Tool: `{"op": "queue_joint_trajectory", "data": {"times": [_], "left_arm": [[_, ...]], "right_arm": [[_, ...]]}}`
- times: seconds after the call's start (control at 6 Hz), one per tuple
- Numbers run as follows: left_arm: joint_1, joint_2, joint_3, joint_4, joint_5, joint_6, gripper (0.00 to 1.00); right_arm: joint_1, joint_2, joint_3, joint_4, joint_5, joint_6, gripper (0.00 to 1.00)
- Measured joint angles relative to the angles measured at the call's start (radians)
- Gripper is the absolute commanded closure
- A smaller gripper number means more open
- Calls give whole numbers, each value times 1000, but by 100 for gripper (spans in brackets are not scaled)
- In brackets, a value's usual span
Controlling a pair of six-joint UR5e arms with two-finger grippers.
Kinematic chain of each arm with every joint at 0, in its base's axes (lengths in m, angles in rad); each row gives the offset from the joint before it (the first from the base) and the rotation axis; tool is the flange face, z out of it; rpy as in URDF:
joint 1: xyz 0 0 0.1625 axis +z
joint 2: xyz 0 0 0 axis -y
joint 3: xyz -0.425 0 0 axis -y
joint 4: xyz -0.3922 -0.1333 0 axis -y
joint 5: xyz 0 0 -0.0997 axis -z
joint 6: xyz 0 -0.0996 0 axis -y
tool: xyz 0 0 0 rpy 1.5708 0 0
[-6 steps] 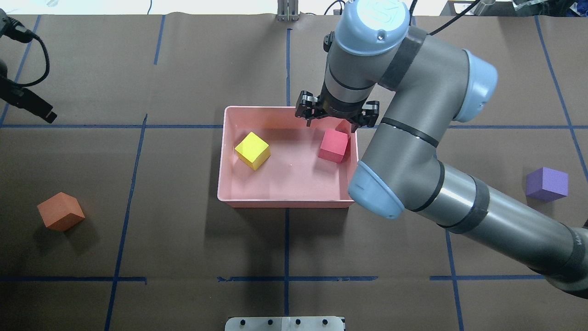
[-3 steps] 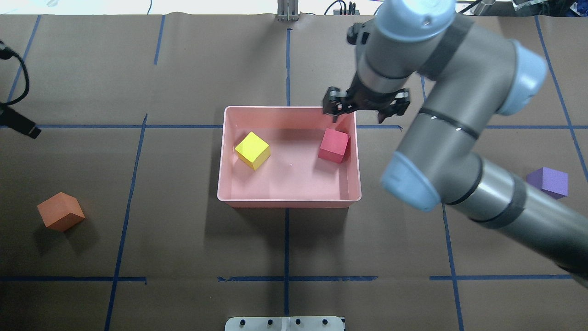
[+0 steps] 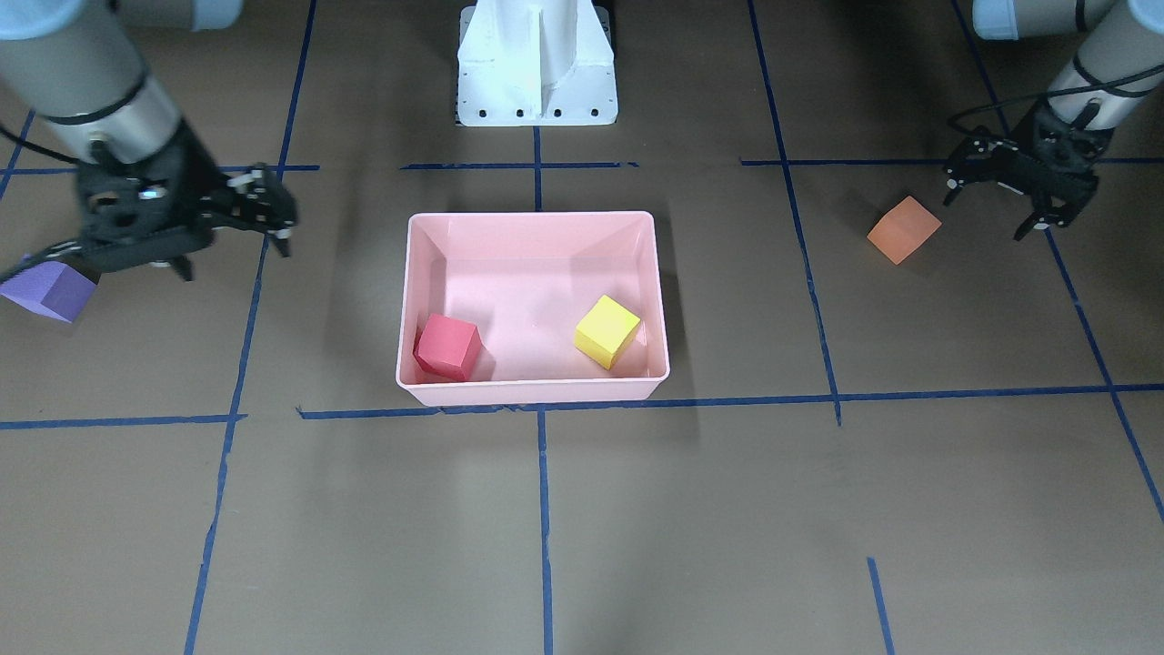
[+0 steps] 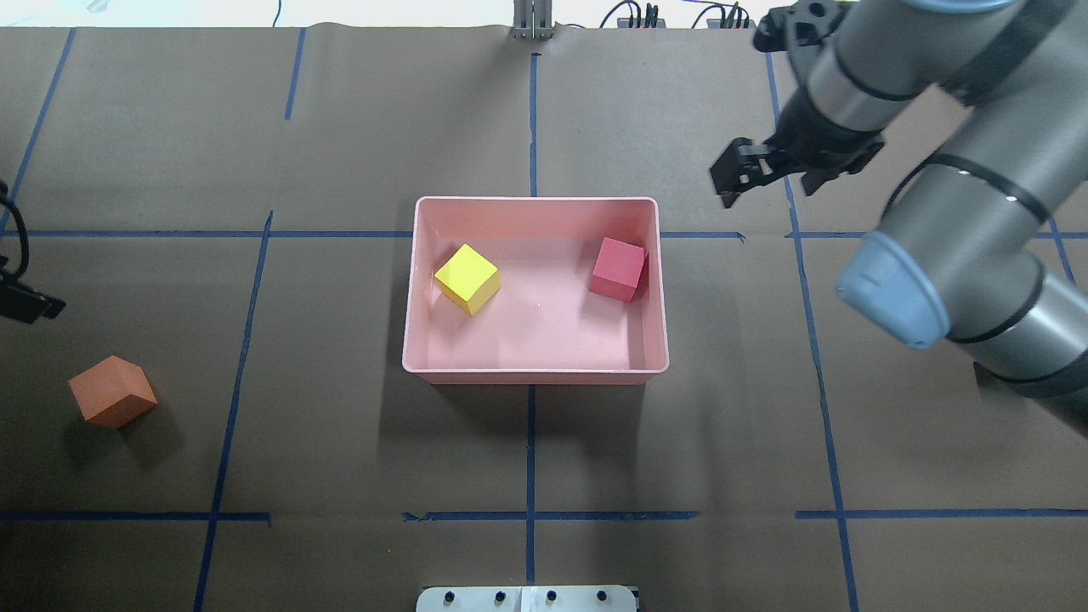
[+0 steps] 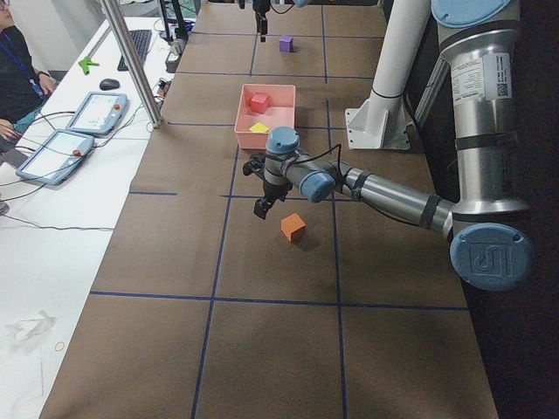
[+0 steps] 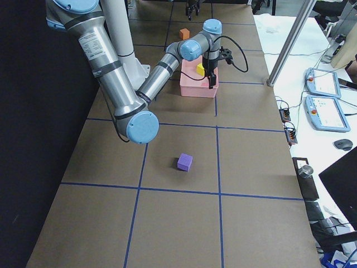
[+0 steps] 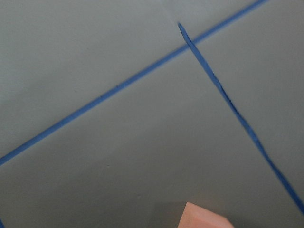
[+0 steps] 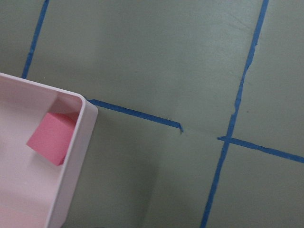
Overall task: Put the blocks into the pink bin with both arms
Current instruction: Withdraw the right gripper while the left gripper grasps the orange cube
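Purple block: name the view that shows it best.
Exterior right: the purple block sits whole, unobstructed. Front-facing shows it partly covered at the edge; exterior left shows it tiny; overhead and wrist views miss it.

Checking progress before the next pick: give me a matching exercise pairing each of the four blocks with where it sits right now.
Blocks:
1 red block
2 yellow block
3 orange block
4 purple block

Places:
A on the table beside the left tool
B in the pink bin, robot's left half
C on the table, robot's right side
D in the pink bin, near its right-hand wall

Pairs: 1-D, 2-B, 3-A, 4-C
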Motion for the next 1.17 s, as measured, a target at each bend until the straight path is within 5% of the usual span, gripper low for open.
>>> {"op": "queue_joint_trajectory", "data": {"times": [0.33,1.17], "left_arm": [[60,9,123,-184,-7,-7,0],[112,14,150,-218,-89,-64,0]], "right_arm": [[85,-88,16,2,51,-157,0],[109,-128,25,2,66,-191,0]]}}
